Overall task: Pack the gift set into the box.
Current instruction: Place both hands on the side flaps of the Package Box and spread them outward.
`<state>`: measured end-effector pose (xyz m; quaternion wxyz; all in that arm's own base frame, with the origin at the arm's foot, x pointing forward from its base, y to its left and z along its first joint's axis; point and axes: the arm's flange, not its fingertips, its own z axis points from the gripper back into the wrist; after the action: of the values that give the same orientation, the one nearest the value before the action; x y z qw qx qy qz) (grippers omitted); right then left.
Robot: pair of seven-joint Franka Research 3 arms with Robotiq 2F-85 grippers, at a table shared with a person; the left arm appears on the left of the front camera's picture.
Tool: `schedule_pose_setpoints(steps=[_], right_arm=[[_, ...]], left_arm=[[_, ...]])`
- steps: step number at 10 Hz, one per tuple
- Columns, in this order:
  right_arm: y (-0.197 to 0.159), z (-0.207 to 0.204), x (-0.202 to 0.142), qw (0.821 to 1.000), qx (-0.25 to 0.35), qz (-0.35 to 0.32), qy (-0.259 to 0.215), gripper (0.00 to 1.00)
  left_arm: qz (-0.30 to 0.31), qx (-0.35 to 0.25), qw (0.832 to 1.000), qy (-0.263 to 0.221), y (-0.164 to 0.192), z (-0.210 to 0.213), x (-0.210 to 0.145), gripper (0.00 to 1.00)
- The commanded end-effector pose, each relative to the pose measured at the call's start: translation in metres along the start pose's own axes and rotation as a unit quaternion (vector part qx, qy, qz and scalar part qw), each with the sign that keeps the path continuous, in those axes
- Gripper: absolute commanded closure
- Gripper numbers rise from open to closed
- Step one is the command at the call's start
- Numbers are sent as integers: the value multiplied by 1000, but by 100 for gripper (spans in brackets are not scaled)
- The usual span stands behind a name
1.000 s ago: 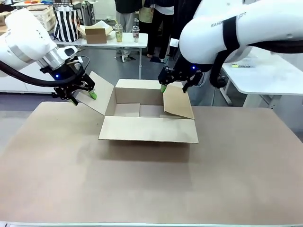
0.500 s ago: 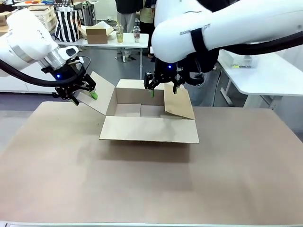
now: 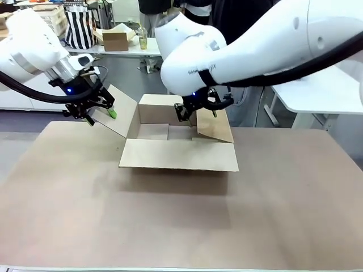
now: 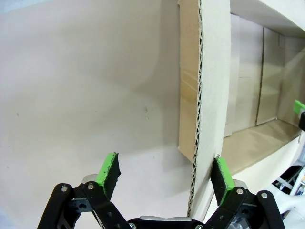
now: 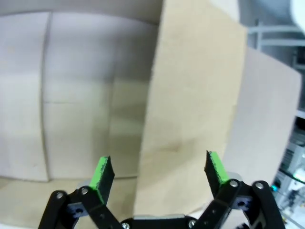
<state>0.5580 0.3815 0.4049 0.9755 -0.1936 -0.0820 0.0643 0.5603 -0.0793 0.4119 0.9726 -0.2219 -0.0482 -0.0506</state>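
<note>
Change since earlier: right arm has swung further toward picture left, bringing the right gripper [image 3: 194, 112] over the far part of the box [image 3: 178, 154]; left gripper [image 3: 100, 116] and box lie as they did.
Front view, box: it sits on the brown table [image 3: 181, 221], a little left of centre and toward the far side, top open, with the near flap folded down toward the camera.
Front view, left gripper: at the outer edge of the left flap [image 3: 120, 113], which leans up and outward.
Front view, right gripper: low beside the upper edge of the right flap [image 3: 215, 126], which leans inward.
Left wrist view, tool: left gripper [image 4: 164, 168] has its jaws spread wide; the left flap's corrugated edge [image 4: 198, 105] runs between the pads [image 4: 108, 168], close against the right-hand one, with a clear gap to the other. No pinch on it.
Right wrist view, tool: right gripper [image 5: 157, 169] is spread wide too, straddling the right flap [image 5: 195, 95]; neither pad touches it, and the box's inner floor [image 5: 81, 95] shows beyond.
</note>
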Motion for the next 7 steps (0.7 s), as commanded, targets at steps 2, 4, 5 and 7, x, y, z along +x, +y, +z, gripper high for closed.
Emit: schedule_pose_setpoints(steps=[2, 4, 5, 7], right_arm=[[-7, -3, 1, 996, -79, -33, -18, 0], [-24, 5, -2, 994, -88, -53, -30, 0], [-36, 10, -4, 993, -93, -63, -30, 0], [-66, 21, -10, 991, -93, -88, -31, 0]], left_arm=[[6, 8, 1000, -1, -1, 3, -2, 0], [6, 8, 1000, -1, -1, 3, -2, 0], [6, 8, 1000, -1, -1, 3, -2, 0], [6, 8, 1000, -1, -1, 3, -2, 0]])
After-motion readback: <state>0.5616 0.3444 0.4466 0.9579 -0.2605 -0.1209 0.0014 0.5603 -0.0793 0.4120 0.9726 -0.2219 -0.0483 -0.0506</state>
